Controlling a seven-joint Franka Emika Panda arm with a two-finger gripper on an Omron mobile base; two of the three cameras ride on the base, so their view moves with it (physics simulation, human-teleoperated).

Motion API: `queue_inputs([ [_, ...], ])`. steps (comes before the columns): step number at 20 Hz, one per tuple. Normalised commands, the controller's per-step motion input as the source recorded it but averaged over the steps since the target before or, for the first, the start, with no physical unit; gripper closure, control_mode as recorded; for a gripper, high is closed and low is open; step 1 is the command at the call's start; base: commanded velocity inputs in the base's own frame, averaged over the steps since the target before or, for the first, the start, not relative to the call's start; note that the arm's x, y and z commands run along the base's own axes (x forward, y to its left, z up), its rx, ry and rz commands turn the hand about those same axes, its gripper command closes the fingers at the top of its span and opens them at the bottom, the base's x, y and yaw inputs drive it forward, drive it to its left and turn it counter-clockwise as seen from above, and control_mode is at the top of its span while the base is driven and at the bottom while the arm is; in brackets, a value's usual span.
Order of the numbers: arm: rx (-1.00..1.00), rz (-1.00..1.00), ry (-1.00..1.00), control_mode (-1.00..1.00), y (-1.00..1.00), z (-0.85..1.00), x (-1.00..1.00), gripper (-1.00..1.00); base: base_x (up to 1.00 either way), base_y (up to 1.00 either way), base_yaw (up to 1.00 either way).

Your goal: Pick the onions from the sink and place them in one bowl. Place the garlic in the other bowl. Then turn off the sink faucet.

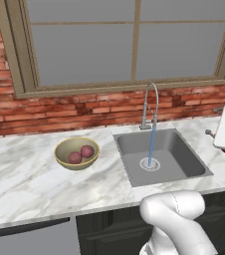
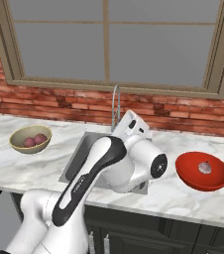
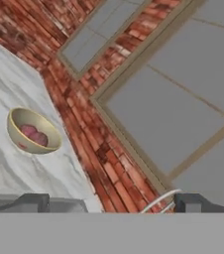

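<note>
You have both onions [image 1: 81, 154] lying side by side inside the yellowish-tan bowl [image 1: 64, 159], which sits on the marble surface [image 1: 30, 184] at centre left of the left base view, well apart from the sink [image 1: 176, 159]. In the right base view that bowl is at the left edge of the frame, and the garlic [image 2: 204, 167] rests in the red bowl [image 2: 193, 176] at the right. A thin blue stream [image 1: 151, 144] runs from the arched faucet [image 1: 151, 104] down to the drain at the middle of the basin. Your end effector [image 3: 111, 204] holds nothing: in the hand view its two dark fingertips [image 3: 32, 202] stand wide apart along the bottom of the frame, with brick wall [image 3: 89, 129] and window [image 3: 183, 94] beyond them and the tan bowl at the left. A pale curve of the faucet's spout shows just beside the right-hand fingertip.
</note>
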Motion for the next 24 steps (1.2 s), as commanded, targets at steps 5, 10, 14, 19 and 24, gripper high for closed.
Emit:
queue_inputs([
  [5,0.00,-0.26,0.29,-1.00,0.13,-0.03,0.07,-1.00,0.00,0.00,0.00],
  [10,0.00,-0.28,0.37,-1.00,0.00,0.00,0.24,-1.00,0.00,0.00,0.00],
  [14,0.01,-0.09,0.21,-1.00,-0.03,0.00,0.29,-1.00,0.00,0.00,0.00],
  [19,0.06,-0.03,0.06,-1.00,-0.26,-0.14,0.13,-1.00,0.00,0.00,0.00],
  [24,0.10,-0.07,0.06,-1.00,-0.27,-0.19,0.00,-1.00,0.00,0.00,0.00],
])
